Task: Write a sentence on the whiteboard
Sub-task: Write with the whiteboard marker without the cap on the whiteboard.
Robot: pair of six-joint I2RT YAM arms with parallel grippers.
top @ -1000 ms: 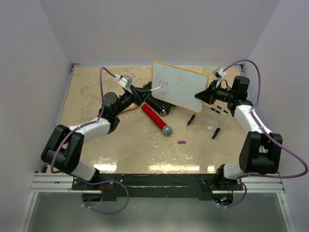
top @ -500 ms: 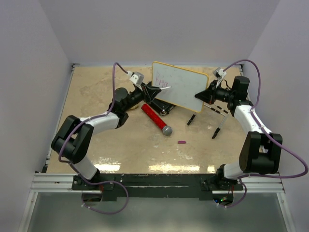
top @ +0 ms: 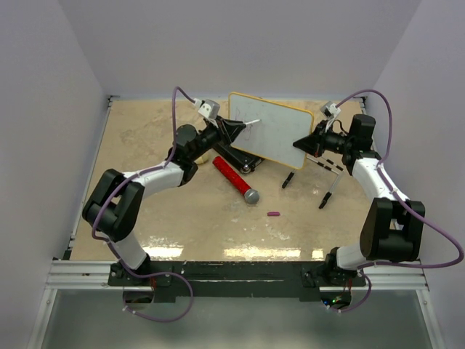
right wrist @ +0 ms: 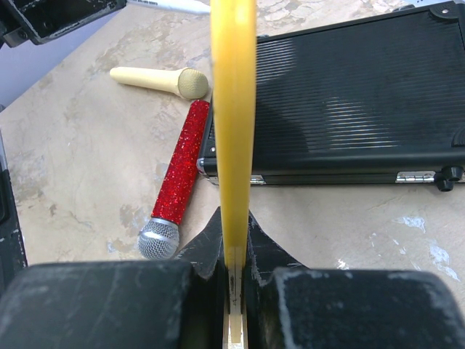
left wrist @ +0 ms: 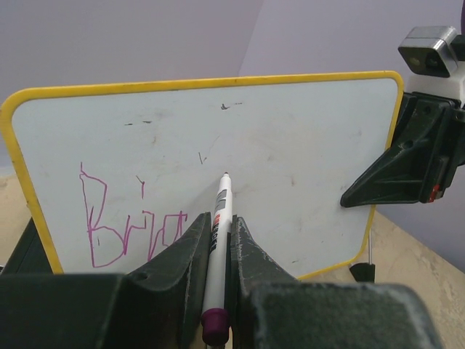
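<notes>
Left fingers [left wrist: 178, 251] clamp the marker [left wrist: 218, 218] for writing; right fingers [right wrist: 270, 251] pinch the whiteboard [left wrist: 290, 131] by its rim, steadying it upright.

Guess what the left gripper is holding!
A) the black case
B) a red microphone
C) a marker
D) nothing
C: in the left wrist view, the left gripper is shut on a marker, with the tip pointing at the whiteboard.
</notes>
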